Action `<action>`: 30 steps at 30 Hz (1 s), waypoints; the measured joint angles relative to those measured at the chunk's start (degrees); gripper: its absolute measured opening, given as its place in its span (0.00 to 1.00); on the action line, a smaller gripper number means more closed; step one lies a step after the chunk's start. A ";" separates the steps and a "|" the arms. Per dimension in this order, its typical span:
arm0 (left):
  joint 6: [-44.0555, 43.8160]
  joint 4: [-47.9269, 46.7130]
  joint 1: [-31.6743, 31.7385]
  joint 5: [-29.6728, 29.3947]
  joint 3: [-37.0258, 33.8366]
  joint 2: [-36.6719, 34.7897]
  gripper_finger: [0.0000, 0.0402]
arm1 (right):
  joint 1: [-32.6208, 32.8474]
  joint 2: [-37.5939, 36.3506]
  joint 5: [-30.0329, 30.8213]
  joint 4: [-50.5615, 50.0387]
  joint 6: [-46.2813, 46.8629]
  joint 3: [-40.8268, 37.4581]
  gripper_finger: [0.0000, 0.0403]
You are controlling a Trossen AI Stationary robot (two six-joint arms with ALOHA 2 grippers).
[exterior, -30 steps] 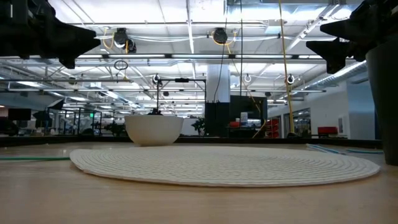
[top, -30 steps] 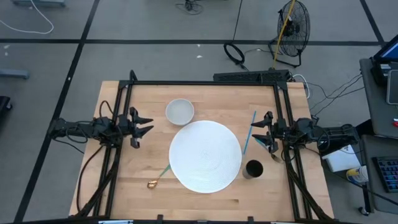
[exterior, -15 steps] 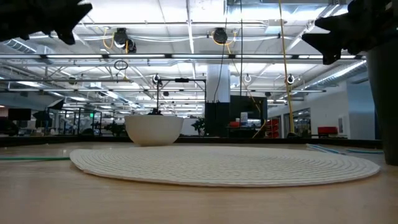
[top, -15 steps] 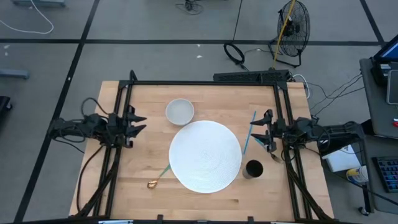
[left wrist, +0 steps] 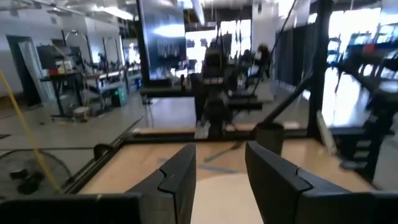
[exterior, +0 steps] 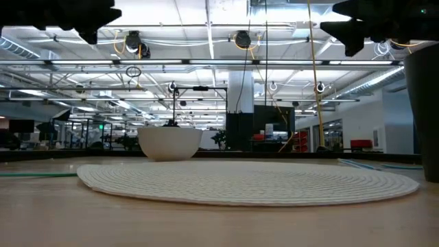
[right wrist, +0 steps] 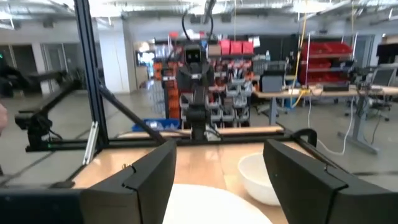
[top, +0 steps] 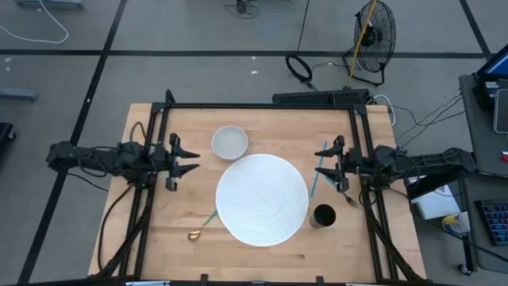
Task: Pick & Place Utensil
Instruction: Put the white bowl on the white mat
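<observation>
A gold-bowled spoon with a teal handle (top: pixel 202 225) lies flat on the table, left of the white round placemat (top: pixel 262 199). A teal utensil (top: pixel 316 176) lies flat along the placemat's right edge. It is below my right gripper (top: pixel 321 165), which hangs open and holds nothing (right wrist: pixel 217 168). A white bowl (top: pixel 229 142) stands behind the placemat. A black cup (top: pixel 323 215) stands at the placemat's front right. My left gripper (top: pixel 193 161) is open above the table's left side and points level at the placemat (left wrist: pixel 221 168).
Black frame rails (top: pixel 262 106) run along the table's far, left and right sides. A small metal utensil (top: pixel 352 199) lies by the right rail. Bare wood (top: pixel 262 258) shows in front of the placemat and around the spoon.
Both grippers have risen well above the table, as the low view shows, and have come a little way in over the table's edges. Their fingers stand as far apart as before. Nothing on the table has moved.
</observation>
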 joint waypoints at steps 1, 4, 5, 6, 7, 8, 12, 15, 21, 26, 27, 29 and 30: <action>0.62 -0.07 0.02 -0.66 0.45 1.32 0.36 | 0.00 1.63 0.00 -0.13 -0.26 0.83 0.59; 1.92 0.06 0.02 -2.20 1.49 4.51 0.36 | 0.00 6.01 0.00 -0.17 -1.92 3.15 0.59; 2.18 0.06 0.02 -2.36 1.54 5.18 0.36 | 0.00 7.14 0.00 -0.27 -2.51 3.78 0.59; 2.35 -0.08 0.02 -2.36 1.54 5.61 0.36 | 0.00 8.07 0.00 -0.32 -3.01 4.32 0.59; 2.33 -0.28 0.02 -2.36 1.54 5.91 0.36 | 0.00 8.86 0.00 -0.27 -3.19 4.89 0.59; 2.03 -0.56 0.02 -2.47 1.54 6.04 0.36 | 0.00 9.52 0.00 -0.27 -3.13 5.37 0.59; -2.10 -2.14 0.19 -7.41 1.54 6.20 0.36 | 0.00 11.63 3.21 -6.74 -2.50 9.25 0.59; -5.39 -2.03 1.69 -9.77 1.57 6.18 0.36 | -0.01 14.01 7.18 -12.34 -2.49 13.12 0.59; -13.61 -5.73 7.32 -2.26 1.61 6.61 0.36 | 0.00 18.52 7.28 -15.61 -2.62 17.22 0.59; -15.05 -5.57 10.28 4.63 1.61 10.24 0.36 | -0.02 20.78 7.30 -16.21 -2.65 17.22 0.59; -14.53 -5.87 10.72 4.96 1.99 11.08 0.36 | -0.02 21.04 7.30 -16.06 -2.66 17.22 0.59; -13.61 -7.04 11.87 4.30 3.71 12.77 0.36 | -0.02 21.39 7.36 -15.85 -2.65 17.22 0.59; -13.71 -8.48 12.76 3.09 4.84 13.51 0.36 | -0.02 21.43 7.37 -15.78 -2.55 17.22 0.59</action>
